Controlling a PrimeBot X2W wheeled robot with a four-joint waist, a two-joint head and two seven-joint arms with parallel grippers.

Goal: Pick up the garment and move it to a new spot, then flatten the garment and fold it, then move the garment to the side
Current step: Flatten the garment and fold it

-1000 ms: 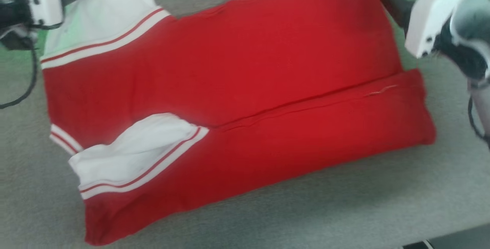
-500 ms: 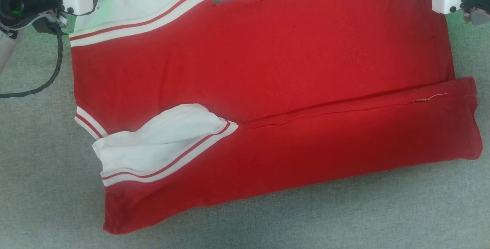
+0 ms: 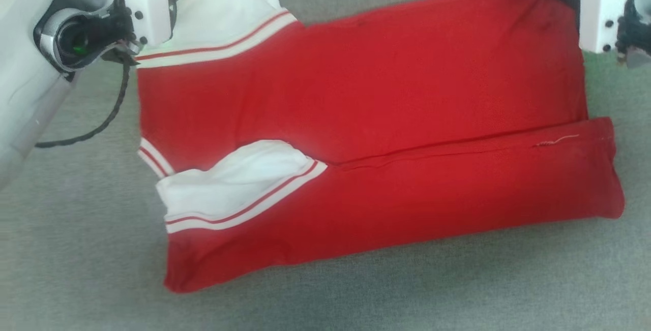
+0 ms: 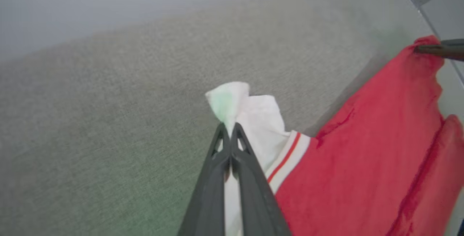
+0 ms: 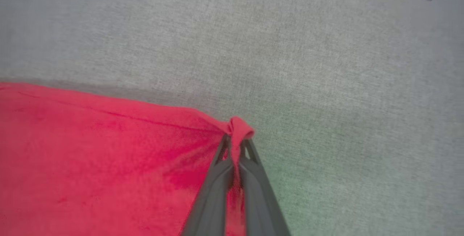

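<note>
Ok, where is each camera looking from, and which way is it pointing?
Head view: on the robot's head, looking down at the garment on the grey table; a white wrist block shows top left, another top right.
Left wrist view: on the left wrist, looking along the left gripper, shut on the white sleeve.
Right wrist view: on the right wrist, looking along the right gripper, shut on a red corner.
Shared: both wrist views show that red corner pinched by the right gripper.
</note>
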